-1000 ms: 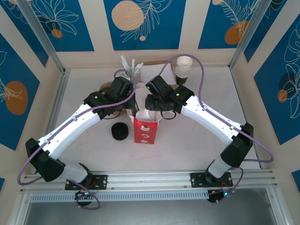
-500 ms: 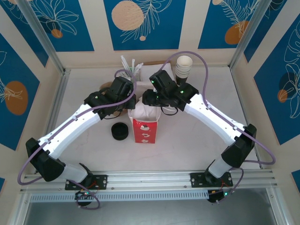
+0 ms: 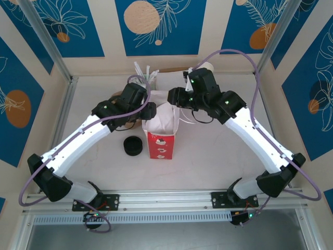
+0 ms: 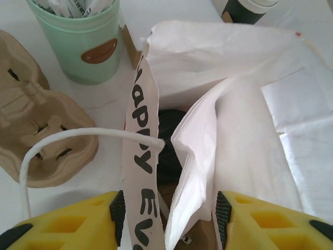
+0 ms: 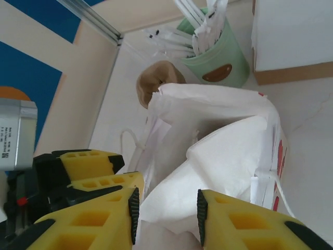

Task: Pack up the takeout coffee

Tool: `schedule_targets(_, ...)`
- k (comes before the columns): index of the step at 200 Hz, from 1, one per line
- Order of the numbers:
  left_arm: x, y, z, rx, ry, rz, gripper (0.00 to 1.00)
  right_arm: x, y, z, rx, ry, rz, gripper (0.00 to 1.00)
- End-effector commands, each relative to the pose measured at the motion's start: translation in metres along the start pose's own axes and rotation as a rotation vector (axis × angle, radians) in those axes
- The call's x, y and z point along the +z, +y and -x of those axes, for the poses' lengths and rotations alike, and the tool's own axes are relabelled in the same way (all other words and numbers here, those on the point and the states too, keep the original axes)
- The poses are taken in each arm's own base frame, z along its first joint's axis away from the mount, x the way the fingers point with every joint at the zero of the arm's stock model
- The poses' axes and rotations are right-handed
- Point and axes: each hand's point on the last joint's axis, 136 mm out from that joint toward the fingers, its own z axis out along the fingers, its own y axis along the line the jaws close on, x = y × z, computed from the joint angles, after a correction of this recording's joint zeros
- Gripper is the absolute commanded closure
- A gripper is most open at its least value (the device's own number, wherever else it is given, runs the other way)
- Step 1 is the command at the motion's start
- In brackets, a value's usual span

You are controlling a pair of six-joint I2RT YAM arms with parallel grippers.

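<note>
Worktop (image 3: 218,156) pale, the red-and-white bag (image 3: 162,147) standing upright at its middle, mouth up and paper crumpled at the rim. Left tool (image 4: 169,205) hangs over the bag's left rim, jaws apart, straddling the lettered wall and a white fold without pinching either; nothing held. Right tool (image 5: 166,205) sits over the bag's far right rim with the white paper below its part-open pads; nothing held. Takeout coffee (image 4: 167,130): a dark round top shows deep inside the bag, between the walls; the body is hidden, so its identity is a judgement. Black puck (image 3: 133,146) lies just left of the bag. Judgement: cup is in, packing largely done; tools have yet to clear the bag, perhaps tidy the mouth.
</note>
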Motion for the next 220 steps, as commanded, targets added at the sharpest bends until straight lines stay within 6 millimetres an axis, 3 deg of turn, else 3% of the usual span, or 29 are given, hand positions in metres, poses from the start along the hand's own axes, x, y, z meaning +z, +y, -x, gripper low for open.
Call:
schedule_targets(1, -0.021, -0.006, 0.019, -0.013, -0.054, -0.044, 0.48, -0.023, 0.010, 0.015, -0.011, -0.055, 0.071, 0.63)
schedule_targets(52, -0.050, 0.002, 0.044, 0.044, -0.171, -0.008, 0.42, -0.051, -0.014, 0.031, -0.005, -0.142, 0.038, 0.63)
schedule_targets(93, -0.073, 0.031, 0.074, 0.092, -0.344, 0.117, 0.32, -0.071, -0.055, 0.037, -0.018, -0.221, -0.059, 0.59)
schedule_targets(125, -0.083, 0.081, 0.089, 0.075, -0.489, 0.283, 0.17, -0.082, -0.100, 0.038, -0.068, -0.295, -0.192, 0.48)
schedule_targets(146, -0.085, 0.123, 0.089, 0.026, -0.575, 0.386, 0.01, -0.080, -0.144, 0.034, -0.083, -0.318, -0.314, 0.40)
schedule_targets(155, -0.083, 0.141, 0.086, 0.009, -0.610, 0.434, 0.00, -0.080, -0.166, 0.033, -0.068, -0.332, -0.378, 0.35)
schedule_targets(188, -0.061, 0.214, 0.053, -0.099, -0.621, 0.609, 0.00, -0.071, -0.239, 0.020, 0.035, -0.353, -0.512, 0.23)
schedule_targets(206, -0.045, 0.246, 0.033, -0.106, -0.611, 0.675, 0.00, -0.064, -0.269, 0.015, 0.068, -0.389, -0.542, 0.17)
schedule_targets(214, -0.040, 0.259, 0.022, -0.104, -0.613, 0.717, 0.00, -0.061, -0.284, 0.010, 0.078, -0.407, -0.578, 0.08)
schedule_targets(217, -0.038, 0.264, 0.018, -0.109, -0.613, 0.729, 0.00, -0.060, -0.289, 0.008, 0.082, -0.414, -0.593, 0.01)
schedule_targets(220, -0.037, 0.269, 0.014, -0.115, -0.613, 0.741, 0.00, -0.060, -0.293, 0.008, 0.083, -0.427, -0.607, 0.01)
